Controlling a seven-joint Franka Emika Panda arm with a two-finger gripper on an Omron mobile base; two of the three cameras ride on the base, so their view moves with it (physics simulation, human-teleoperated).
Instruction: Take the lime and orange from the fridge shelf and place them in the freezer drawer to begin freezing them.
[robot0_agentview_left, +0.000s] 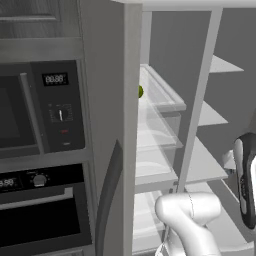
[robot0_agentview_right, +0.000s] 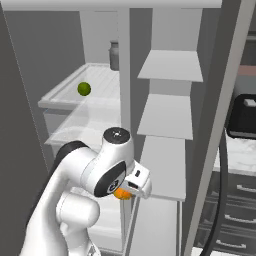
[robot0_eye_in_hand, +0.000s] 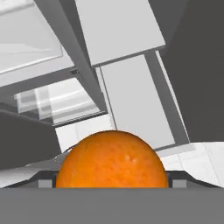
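Observation:
My gripper (robot0_agentview_right: 125, 192) is shut on the orange (robot0_agentview_right: 121, 194), a bright orange ball held low in front of the open fridge, below the arm's wrist. In the hand view the orange (robot0_eye_in_hand: 112, 162) bulges up between the two dark fingertips (robot0_eye_in_hand: 44, 182). The lime (robot0_agentview_right: 84, 89), a small yellow-green ball, rests on the upper translucent fridge shelf (robot0_agentview_right: 65, 97) in the left compartment, well above and left of the gripper. From the left base view the lime (robot0_agentview_left: 140, 91) peeks past the door edge beside that fridge shelf (robot0_agentview_left: 167, 97).
A grey jar (robot0_agentview_right: 114, 55) stands at the back of the lime's shelf. Opaque grey shelves (robot0_agentview_right: 170, 67) fill the right compartment behind a vertical divider (robot0_agentview_right: 124, 75). A microwave (robot0_agentview_left: 35, 107) and oven (robot0_agentview_left: 40, 210) sit left of the fridge. A dark door handle (robot0_agentview_right: 222, 170) curves on the right.

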